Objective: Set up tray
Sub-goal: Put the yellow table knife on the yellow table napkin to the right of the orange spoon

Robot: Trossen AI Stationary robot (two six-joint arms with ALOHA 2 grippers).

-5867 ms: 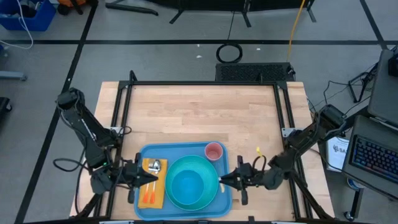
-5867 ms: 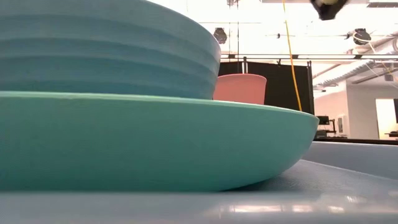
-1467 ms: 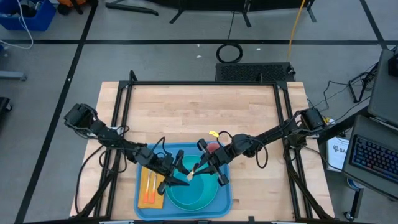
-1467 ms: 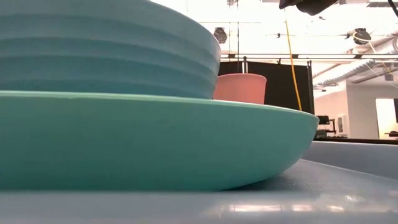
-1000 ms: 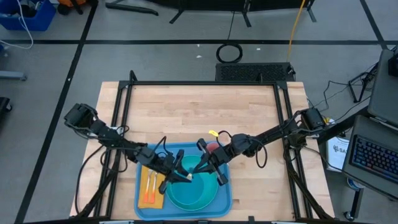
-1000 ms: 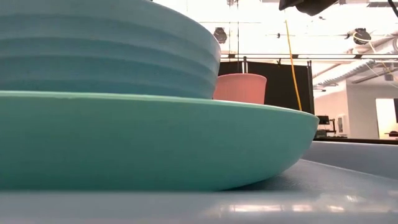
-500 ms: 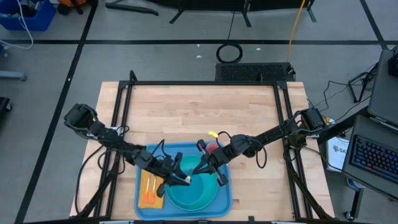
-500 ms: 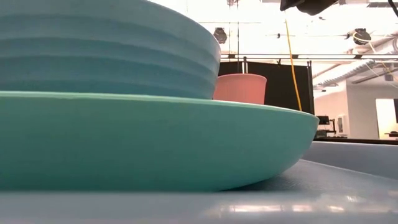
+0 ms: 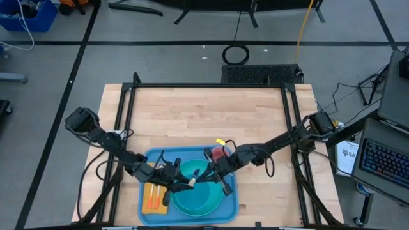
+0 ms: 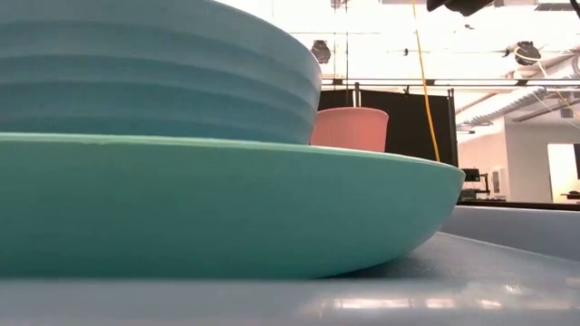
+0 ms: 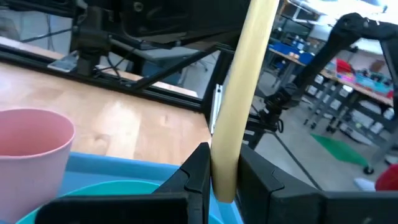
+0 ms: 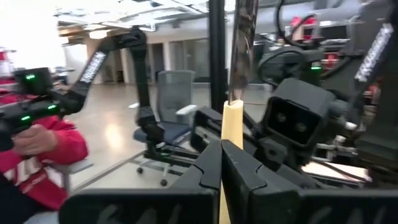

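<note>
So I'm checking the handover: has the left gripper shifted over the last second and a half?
Yes. In the high view the left gripper, clamped on the cream-handled utensil, has slid toward the tray's middle, further over the teal bowl.

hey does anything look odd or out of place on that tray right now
One thing: a cream-handled utensil is up in the air over the teal bowl, pinched by both the left gripper and the right gripper at once. The pink cup, orange napkin and blue tray look orderly.
</note>
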